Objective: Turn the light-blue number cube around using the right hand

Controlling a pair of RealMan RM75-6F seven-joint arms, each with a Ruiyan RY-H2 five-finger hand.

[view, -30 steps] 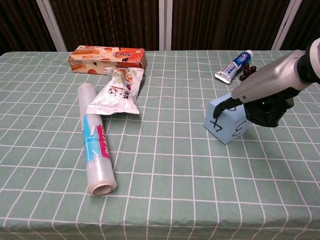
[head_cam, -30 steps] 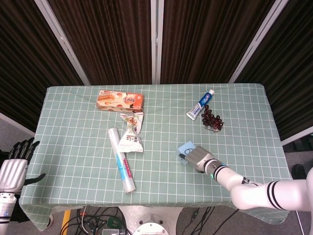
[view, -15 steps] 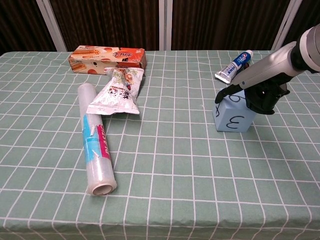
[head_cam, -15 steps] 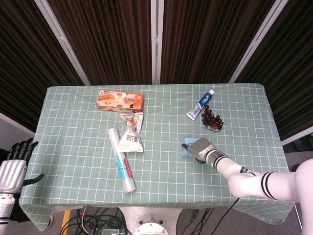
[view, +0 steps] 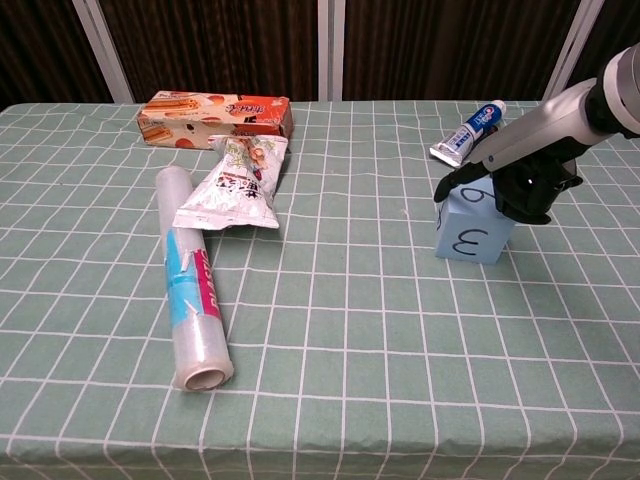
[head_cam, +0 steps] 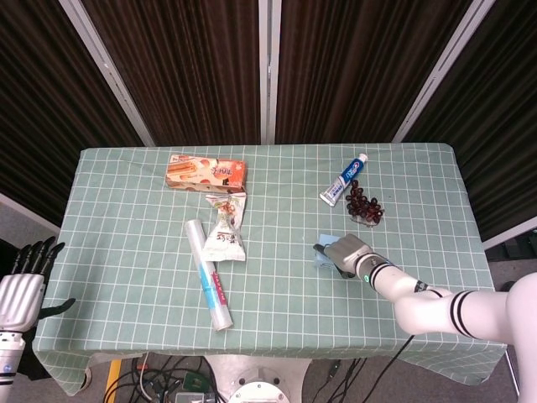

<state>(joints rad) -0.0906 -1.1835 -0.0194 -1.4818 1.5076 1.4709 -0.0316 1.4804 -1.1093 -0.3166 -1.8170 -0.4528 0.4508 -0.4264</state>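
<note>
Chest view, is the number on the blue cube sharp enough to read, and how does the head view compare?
Chest view: the light-blue number cube is in focus under even light, its front face clearly showing a 3, and the right robot hand at its top is sharp too. Head view: the cube is mostly hidden by the right robot hand; no number is legible.
</note>
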